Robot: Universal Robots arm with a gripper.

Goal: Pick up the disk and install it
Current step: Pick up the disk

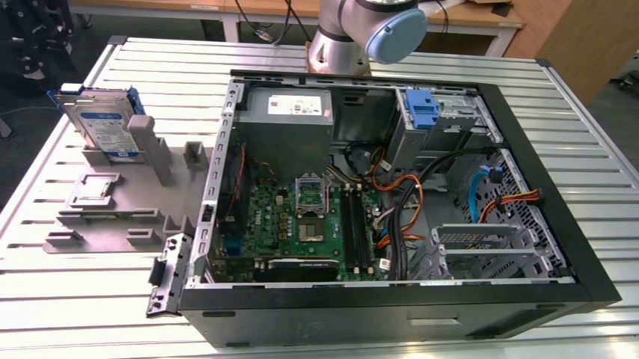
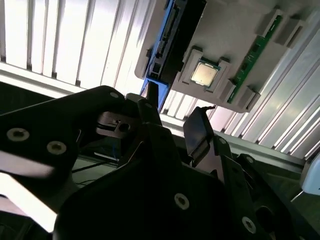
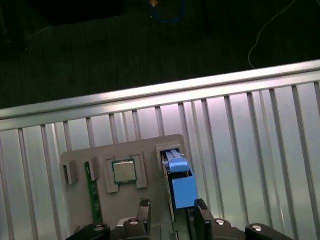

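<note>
On grey holder [image 1: 100,232], disk [image 1: 105,123] stands upright; pincer [image 3: 172,203] spread, well above it.

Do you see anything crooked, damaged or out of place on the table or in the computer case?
Nothing stands out. The disk stands on edge in its slot in the grey holder, the chip lies flat in its recess, and the open gripper hangs above the disk without touching it.

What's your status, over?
Pincer open, above disk. Disk upright in grey holder, not gripped. Nothing between them.
</note>
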